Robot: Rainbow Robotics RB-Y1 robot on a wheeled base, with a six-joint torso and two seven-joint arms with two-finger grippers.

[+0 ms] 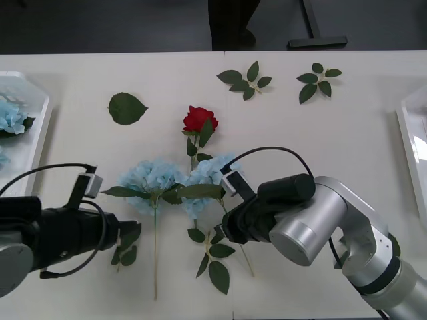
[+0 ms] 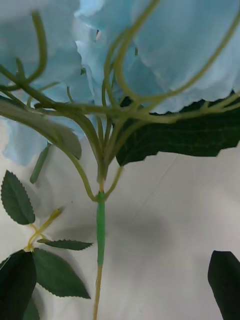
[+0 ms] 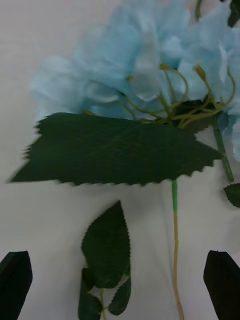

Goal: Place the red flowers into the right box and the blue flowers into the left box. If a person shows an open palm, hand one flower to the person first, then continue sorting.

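Front view: two blue flowers (image 1: 155,179) mid-table (image 1: 347,127), red rose (image 1: 197,119) at 12 o'clock of them; left gripper (image 1: 123,235) at 7, right gripper (image 1: 223,230) at 5.
Right wrist view: blue flower's stem (image 2: 100,227) ahead; finger (image 2: 226,280) state unclear.
Left wrist view: fingers (image 3: 15,282) spread, stem (image 3: 175,235) between.

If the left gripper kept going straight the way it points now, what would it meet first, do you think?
Probably the large dark green serrated leaf below the pale sky-blue fluffy flower, ahead of the open left gripper; depth is uncertain.
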